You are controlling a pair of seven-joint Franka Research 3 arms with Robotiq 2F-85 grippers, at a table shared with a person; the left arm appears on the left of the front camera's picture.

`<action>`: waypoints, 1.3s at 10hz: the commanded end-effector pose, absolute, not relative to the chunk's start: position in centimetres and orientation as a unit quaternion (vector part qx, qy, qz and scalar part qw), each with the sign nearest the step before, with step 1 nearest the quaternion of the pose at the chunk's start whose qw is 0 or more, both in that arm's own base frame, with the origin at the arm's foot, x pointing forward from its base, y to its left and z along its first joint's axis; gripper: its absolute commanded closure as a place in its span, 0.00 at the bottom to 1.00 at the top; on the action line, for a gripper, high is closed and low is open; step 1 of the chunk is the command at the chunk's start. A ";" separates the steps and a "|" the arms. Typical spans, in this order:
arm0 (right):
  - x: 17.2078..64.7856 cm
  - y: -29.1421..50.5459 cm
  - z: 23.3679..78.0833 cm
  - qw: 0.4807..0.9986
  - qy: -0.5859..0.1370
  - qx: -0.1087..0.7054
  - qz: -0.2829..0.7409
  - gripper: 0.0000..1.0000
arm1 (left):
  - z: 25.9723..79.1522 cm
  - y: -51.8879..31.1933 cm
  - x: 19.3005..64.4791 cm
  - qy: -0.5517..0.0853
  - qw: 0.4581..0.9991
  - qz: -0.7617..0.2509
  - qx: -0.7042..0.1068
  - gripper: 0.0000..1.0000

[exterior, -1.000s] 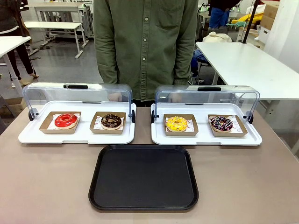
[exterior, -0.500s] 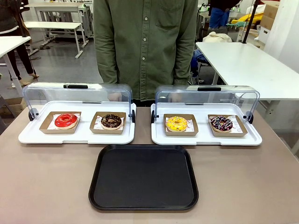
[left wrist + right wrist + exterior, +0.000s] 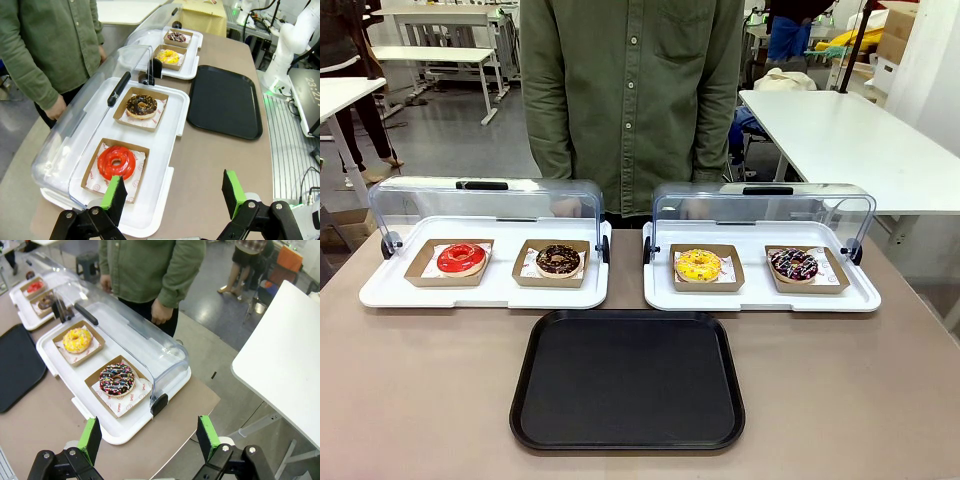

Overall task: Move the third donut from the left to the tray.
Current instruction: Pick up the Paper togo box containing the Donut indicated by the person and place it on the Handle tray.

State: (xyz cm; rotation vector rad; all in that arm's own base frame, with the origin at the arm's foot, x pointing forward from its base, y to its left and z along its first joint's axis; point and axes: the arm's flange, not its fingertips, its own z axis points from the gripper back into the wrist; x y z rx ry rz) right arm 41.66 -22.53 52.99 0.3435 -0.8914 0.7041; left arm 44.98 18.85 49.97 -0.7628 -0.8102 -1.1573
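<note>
Straight ahead, across a brown table (image 3: 420,400), a person (image 3: 632,90) in a green shirt stands behind two white trays, each with its clear lid (image 3: 485,205) raised. The yellow-iced third donut (image 3: 698,264) sits in a brown cardboard holder (image 3: 730,280) on the left half of the right white tray (image 3: 760,298), beside a sprinkled chocolate donut (image 3: 794,263). The left white tray (image 3: 480,292) carries a red donut (image 3: 461,257) and a chocolate-brown donut (image 3: 558,259). On the robot's side, just in front of both white trays and centred between them, lies the black tray (image 3: 628,380).

Seen from its wrist, the left gripper (image 3: 174,179) hangs above the end of the left white tray near the red donut, green-padded fingers spread wide and holding nothing. The right gripper (image 3: 147,422) hovers over the table corner past the sprinkled chocolate donut, its jaws likewise wide apart and holding nothing.
</note>
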 end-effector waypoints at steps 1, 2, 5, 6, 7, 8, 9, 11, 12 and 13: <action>41.9 -22.6 52.9 0.818 -0.435 0.163 0.338 0.00 | 50.0 18.9 45.0 -0.364 0.694 -0.519 -0.341 0.00; 41.9 -22.6 52.9 0.818 -0.435 0.163 0.338 0.00 | 50.0 18.9 45.0 -0.364 0.694 -0.519 -0.341 0.00; 41.9 -22.6 52.9 0.818 -0.435 0.163 0.338 0.00 | 50.0 18.9 45.0 -0.364 0.694 -0.519 -0.341 0.00; 41.9 -22.6 52.9 0.818 -0.435 0.163 0.338 0.00 | 50.0 18.9 45.0 -0.364 0.694 -0.519 -0.341 0.00; 41.9 -22.6 52.9 0.818 -0.435 0.163 0.338 0.00 | 50.0 18.9 45.0 -0.364 0.694 -0.519 -0.341 0.00; 41.9 -22.6 52.9 0.818 -0.435 0.163 0.338 0.00 | 50.0 18.9 45.0 -0.364 0.694 -0.519 -0.341 0.00; 41.9 -22.6 52.9 0.818 -0.435 0.163 0.338 0.00 | 50.0 18.9 45.0 -0.364 0.694 -0.519 -0.341 0.00; 41.9 -22.6 52.9 0.818 -0.435 0.163 0.338 0.00 | 50.0 18.9 45.0 -0.364 0.694 -0.519 -0.341 0.00; 41.9 -22.6 52.9 0.818 -0.435 0.163 0.338 0.00 | 50.0 18.9 45.0 -0.364 0.694 -0.519 -0.341 0.00; 41.9 -22.6 52.9 0.818 -0.435 0.163 0.338 0.00 | 50.0 18.9 45.0 -0.364 0.694 -0.519 -0.341 0.00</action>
